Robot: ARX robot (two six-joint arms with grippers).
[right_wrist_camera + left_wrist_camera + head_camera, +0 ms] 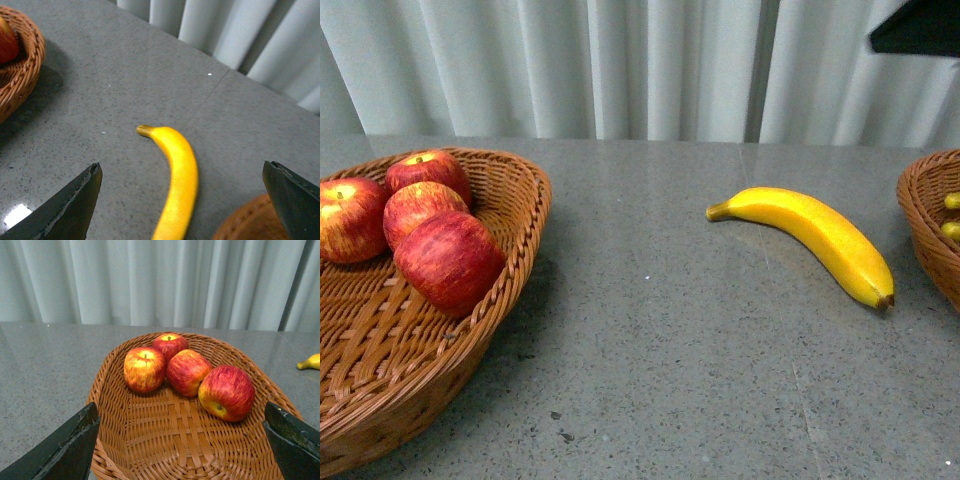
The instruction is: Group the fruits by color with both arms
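Several red apples (448, 260) lie together in the wicker basket (510, 290) at the left of the grey table. A single yellow banana (815, 235) rests on the table right of centre, its brown tip toward the right basket (925, 215), where bits of more yellow fruit (952, 228) show. My left gripper (182, 440) hovers open over the near end of the left basket (175, 440), with the apples (226, 391) beyond its fingertips. Over the loose banana (177, 182) my right gripper (182, 200) hangs open, the fruit between its spread fingers. Only part of the right gripper shows in the front view.
A pale pleated curtain (620, 65) closes off the back of the table. A dark arm part (920, 28) juts in at the upper right of the front view. The right basket's rim (250, 220) lies close beside the banana.
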